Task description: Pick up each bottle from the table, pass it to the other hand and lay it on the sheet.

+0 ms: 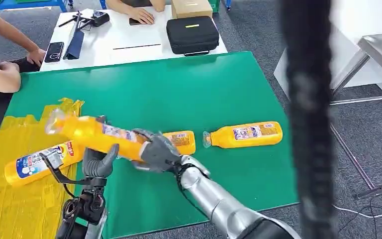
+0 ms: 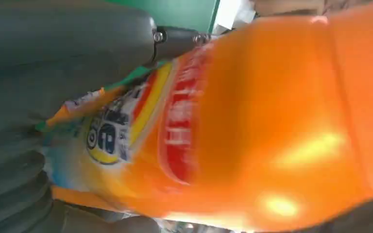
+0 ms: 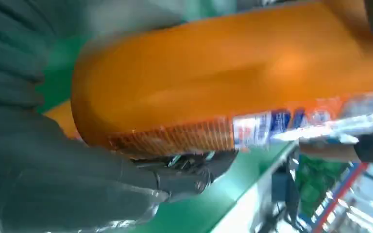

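Observation:
My right hand grips the base end of an orange bottle, held tilted in the air over the left edge of the green mat. My left hand is open around the same bottle near its middle, thumb in front and a finger behind. Up close, the bottle lies against my left hand, and the bottle sits in my right hand. A second bottle lies on the yellow sheet. Two more bottles lie on the mat.
A blurred black upright bar crosses the head view at the right. Behind the mat stands a white table with a black case, a phone and people's arms. A metal table frame stands far right.

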{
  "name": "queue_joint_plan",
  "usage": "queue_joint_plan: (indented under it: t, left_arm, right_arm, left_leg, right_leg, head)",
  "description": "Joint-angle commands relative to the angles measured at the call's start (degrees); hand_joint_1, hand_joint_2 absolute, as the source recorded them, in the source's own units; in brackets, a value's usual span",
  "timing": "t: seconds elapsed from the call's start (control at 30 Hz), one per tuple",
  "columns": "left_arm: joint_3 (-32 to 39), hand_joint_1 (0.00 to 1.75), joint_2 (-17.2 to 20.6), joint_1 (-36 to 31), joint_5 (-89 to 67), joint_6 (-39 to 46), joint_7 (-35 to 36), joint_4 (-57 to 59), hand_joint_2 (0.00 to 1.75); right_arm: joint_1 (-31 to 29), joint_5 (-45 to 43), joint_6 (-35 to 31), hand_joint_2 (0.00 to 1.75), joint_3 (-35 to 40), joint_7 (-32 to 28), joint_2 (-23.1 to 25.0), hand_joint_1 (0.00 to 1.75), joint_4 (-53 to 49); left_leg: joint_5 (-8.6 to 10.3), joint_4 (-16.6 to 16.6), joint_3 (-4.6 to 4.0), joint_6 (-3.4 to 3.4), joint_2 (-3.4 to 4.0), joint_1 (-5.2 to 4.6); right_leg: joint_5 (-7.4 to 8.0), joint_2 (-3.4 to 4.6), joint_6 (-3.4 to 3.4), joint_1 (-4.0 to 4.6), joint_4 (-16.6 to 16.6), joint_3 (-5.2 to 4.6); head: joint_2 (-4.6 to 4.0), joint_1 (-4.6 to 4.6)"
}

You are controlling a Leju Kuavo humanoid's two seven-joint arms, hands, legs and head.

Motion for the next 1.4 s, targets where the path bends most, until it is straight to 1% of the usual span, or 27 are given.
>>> queue_joint_plan:
  t: [0.03,0.33,0.37,0.4,0.43,0.47,0.5,0.6,0.63,0.67,0.7,0.73,0.77,0.8,0.87,0.93,0.97,1.07,1.1,1.13,1.2,1.23,1.27,1.3,1.33,1.37,1.4]
  left_arm:
    - [-2.4,0.0,-0.2,-3.3,-0.2,0.6,0.1,3.9,1.75]
    - [-2.4,0.0,0.0,-3.2,-0.1,0.8,0.2,4.0,1.75]
    - [-2.4,0.0,0.1,-3.1,-0.1,0.8,0.2,4.0,1.75]
    - [-2.1,0.0,-0.3,-3.3,-0.8,2.5,0.0,3.8,1.75]
    - [-1.9,0.0,-0.4,-3.3,-0.8,2.9,0.0,3.4,1.75]
    - [-1.5,0.0,-0.4,-3.0,-1.0,3.4,0.0,2.6,1.75]
    - [-1.3,0.0,-0.4,-2.7,-1.4,4.1,0.1,2.0,1.75]
    - [0.1,0.0,-0.3,-0.7,-1.7,5.2,0.7,-1.2,1.75]
    - [0.4,1.24,-0.4,-0.4,-1.7,5.2,0.8,-1.6,1.75]
    - [0.6,1.73,-0.5,0.0,-1.7,5.2,0.9,-2.0,1.75]
    - [0.8,1.75,-0.6,0.3,-1.7,5.2,0.9,-2.3,1.75]
    - [0.8,1.75,-0.5,0.4,-1.8,5.2,0.8,-2.5,1.75]
    - [1.0,1.75,-0.5,0.7,-1.9,5.1,0.7,-2.8,1.75]
    - [1.2,1.75,-0.5,0.8,-2.0,5.2,0.6,-3.0,1.75]
    - [1.4,1.75,-0.4,0.8,-2.2,5.2,0.5,-3.2,1.75]
    - [1.5,1.75,-0.3,0.6,-2.5,5.3,0.2,-3.3,1.75]
    - [1.4,1.75,-0.3,0.4,-3.0,5.6,-0.1,-3.1,1.75]
    - [1.5,1.75,-0.4,-0.2,-3.4,6.0,-0.5,-2.7,1.75]
    - [1.7,1.75,-0.4,-0.3,-3.4,6.1,-0.6,-2.7,1.75]
    - [1.8,1.75,-0.4,-0.2,-3.5,6.2,-0.7,-2.8,1.75]
    - [2.0,1.75,-0.2,0.1,-3.9,6.6,-1.1,-3.7,1.75]
    - [2.1,1.75,-0.1,0.2,-4.1,6.8,-1.2,-3.9,1.75]
    - [2.2,1.75,0.1,0.3,-4.1,6.8,-1.2,-4.0,1.75]
    - [2.3,1.75,0.2,0.4,-4.4,7.1,-1.3,-4.4,1.75]
    - [2.5,1.75,0.6,0.5,-6.1,8.7,-2.5,-5.2,1.75]
    - [2.8,1.75,0.9,0.3,-7.5,10.2,-3.4,-5.8,1.75]
    - [3.5,1.75,1.6,0.5,-11.4,14.5,-5.0,-7.8,1.75]
  right_arm:
    - [-1.8,-4.6,-1.8,1.75,19.4,6.0,1.0,1.75,2.0]
    - [-2.3,-5.4,-1.9,1.75,19.7,5.4,1.0,1.75,2.9]
    - [-2.4,-5.4,-1.8,1.75,20.0,5.4,1.0,1.75,3.3]
    - [-2.6,-6.4,-0.8,1.75,23.2,5.9,1.0,1.75,3.0]
    - [-2.1,-6.6,-1.0,1.75,25.3,7.0,1.0,1.75,2.0]
    - [-1.5,-7.7,-1.1,1.75,29.0,8.7,1.0,1.75,0.7]
    - [-1.3,-8.1,-1.6,1.75,31.0,9.5,1.0,1.75,0.2]
    - [-0.9,-10.4,-2.3,1.75,36.1,11.1,1.0,1.75,-1.3]
    - [-1.2,-11.1,-2.4,1.75,36.5,11.2,1.0,1.75,-1.2]
    - [-1.6,-11.7,-2.5,1.75,36.6,11.3,1.0,1.75,-0.6]
    - [-2.0,-12.1,-2.3,1.75,36.4,11.2,1.0,1.75,0.1]
    - [-2.3,-12.3,-2.3,1.75,36.3,11.0,1.0,1.75,0.5]
    - [-2.7,-12.7,-2.3,1.75,36.2,10.5,1.0,1.75,1.1]
    - [-2.9,-13.1,-2.5,1.75,36.2,10.2,1.0,1.75,1.6]
    - [-3.3,-13.7,-2.9,1.75,35.6,10.0,1.0,1.75,2.4]
    - [-3.4,-13.8,-3.4,1.75,35.2,9.8,1.0,1.75,3.0]
    - [-3.5,-13.9,-3.6,1.75,35.0,9.6,1.0,1.75,3.3]
    - [-3.5,-13.9,-3.9,1.75,34.3,9.4,1.0,1.75,4.0]
    - [-3.6,-13.9,-4.1,1.75,33.9,9.0,1.0,1.75,4.5]
    - [-3.7,-13.9,-4.1,1.75,33.8,8.9,1.0,1.75,4.7]
    - [-4.0,-13.9,-5.0,1.75,32.6,8.5,1.0,1.75,5.2]
    - [-4.1,-13.8,-5.6,1.75,32.1,8.3,1.0,1.15,5.3]
    - [-4.5,-13.8,-5.4,1.75,31.9,8.3,1.0,1.15,5.5]
    - [-4.5,-13.8,-5.9,1.75,31.1,7.9,1.0,0.0,5.6]
    - [-4.8,-14.0,-6.1,0.0,29.2,7.7,1.0,0.0,6.0]
    - [-5.2,-14.3,-6.0,0.0,27.4,7.3,0.9,0.0,6.2]
    - [-5.3,-13.9,-5.4,0.0,22.6,5.2,0.0,0.0,5.0]
  left_leg:
    - [-0.1,0.0,0.17,-0.18,0.0,0.05]
    - [-0.09,0.0,0.2,-0.18,-0.07,0.05]
    - [-0.04,0.0,0.11,-0.14,-0.07,0.04]
    - [-0.1,0.1,0.19,-0.2,-0.1,0.08]
    - [-0.07,0.0,0.16,-0.17,-0.07,0.05]
    - [-0.04,0.0,0.1,-0.13,-0.03,0.03]
    - [-0.11,0.0,0.19,-0.2,-0.04,0.07]
    - [-0.11,0.0,0.17,-0.19,0.02,0.07]
    - [-0.19,0.1,0.27,-0.25,0.08,0.11]
    - [-0.14,0.1,0.18,-0.21,0.04,0.11]
    - [-0.06,0.0,0.08,-0.14,0.03,0.08]
    - [-0.17,0.1,0.23,-0.23,0.01,0.11]
    - [-0.09,0.0,0.14,-0.18,-0.04,0.09]
    - [-0.16,0.1,0.22,-0.24,-0.06,0.15]
    - [-0.04,0.0,0.04,-0.14,-0.05,0.09]
    - [-0.19,0.1,0.28,-0.29,-0.1,0.16]
    - [-0.04,0.0,0.08,-0.16,-0.09,0.08]
    - [-0.05,0.0,0.09,-0.17,-0.13,0.09]
    - [-0.19,0.1,0.3,-0.31,-0.15,0.17]
    - [-0.08,0.0,0.13,-0.19,-0.13,0.1]
    - [-0.12,0.1,0.2,-0.24,-0.17,0.12]
    - [-0.08,0.0,0.13,-0.19,-0.13,0.09]
    - [-0.04,0.0,0.05,-0.14,-0.09,0.08]
    - [-0.12,0.1,0.18,-0.23,-0.13,0.12]
    - [-0.08,0.0,0.13,-0.2,-0.11,0.11]
    - [-0.02,0.0,0.03,-0.13,-0.06,0.06]
    - [-0.08,0.1,0.12,-0.21,-0.1,0.1]
  right_leg:
    - [-0.1,-0.1,-0.02,0.05,0.0,0.19]
    - [-0.12,-0.18,-0.02,0.06,0.0,0.25]
    - [-0.07,-0.15,-0.02,0.05,0.0,0.15]
    - [-0.13,-0.21,-0.03,0.08,0.0,0.26]
    - [-0.1,-0.17,-0.03,0.06,0.0,0.2]
    - [-0.06,-0.1,-0.02,0.03,0.0,0.12]
    - [-0.13,-0.14,-0.04,0.08,0.0,0.24]
    - [-0.11,-0.08,-0.04,0.07,0.0,0.19]
    - [-0.17,-0.06,-0.06,0.11,0.0,0.29]
    - [-0.13,-0.1,-0.05,0.1,0.0,0.21]
    - [-0.07,-0.07,-0.04,0.07,0.0,0.09]
    - [-0.18,-0.14,-0.05,0.11,0.0,0.26]
    - [-0.12,-0.16,-0.04,0.08,0.0,0.16]
    - [-0.19,-0.22,-0.05,0.13,0.1,0.27]
    - [-0.06,-0.14,-0.03,0.07,0.0,0.06]
    - [-0.23,-0.29,-0.05,0.14,0.1,0.35]
    - [-0.09,-0.2,-0.04,0.06,0.0,0.12]
    - [-0.09,-0.22,-0.04,0.08,0.0,0.15]
    - [-0.23,-0.33,-0.06,0.16,0.0,0.4]
    - [-0.12,-0.24,-0.04,0.09,0.0,0.2]
    - [-0.18,-0.31,-0.05,0.12,0.0,0.28]
    - [-0.13,-0.25,-0.05,0.09,0.0,0.19]
    - [-0.07,-0.18,-0.05,0.07,0.0,0.09]
    - [-0.16,-0.26,-0.06,0.11,0.0,0.25]
    - [-0.12,-0.22,-0.05,0.1,0.0,0.19]
    - [-0.06,-0.14,-0.04,0.04,0.0,0.05]
    - [-0.13,-0.22,-0.05,0.08,0.0,0.17]
  head:
    - [0.0,0.0]
    - [0.0,0.0]
    - [0.0,0.02]
    - [0.0,0.0]
    - [0.0,0.0]
    - [0.0,0.0]
    - [0.0,0.0]
    - [0.0,0.0]
    - [0.0,0.0]
    - [0.0,0.02]
    - [0.0,-0.02]
    - [0.0,0.0]
    - [0.0,0.0]
    - [0.0,-0.02]
    - [0.0,0.0]
    - [0.0,0.0]
    - [0.0,0.0]
    - [0.0,0.0]
    - [0.0,0.02]
    - [0.0,0.0]
    - [0.0,0.0]
    - [0.0,0.0]
    - [0.0,0.0]
    - [0.0,0.0]
    - [0.0,0.02]
    - [0.0,0.0]
    - [0.0,0.0]
